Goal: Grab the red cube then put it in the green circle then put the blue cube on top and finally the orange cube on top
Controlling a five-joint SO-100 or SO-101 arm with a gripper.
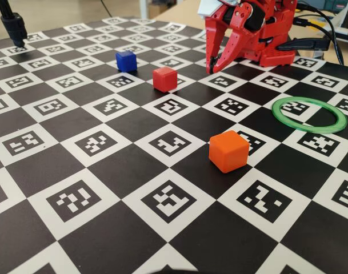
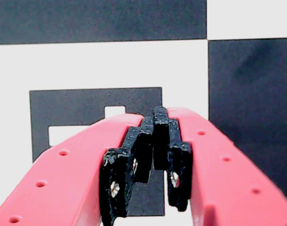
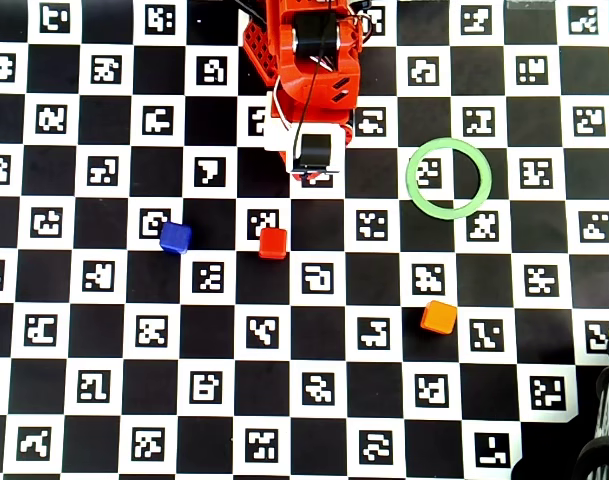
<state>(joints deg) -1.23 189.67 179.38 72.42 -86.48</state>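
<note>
The jaws are closed and hold nothing, low over the bench. The red cube sits close by, between the blue cube and the green circle. It looks light and hard, so pinch two flat sides.

- Red cube: small, matte, flat on the checkered board, alone, just right of the blue one in the fixed view.
- Blue cube: dark, same size, flat on the board, apart from the red.
- Orange cube: bright, rounded edges, nearest the fixed camera, well apart from the others.
- Green circle: thin translucent ring, lying flat, centre open, nothing inside.
</note>
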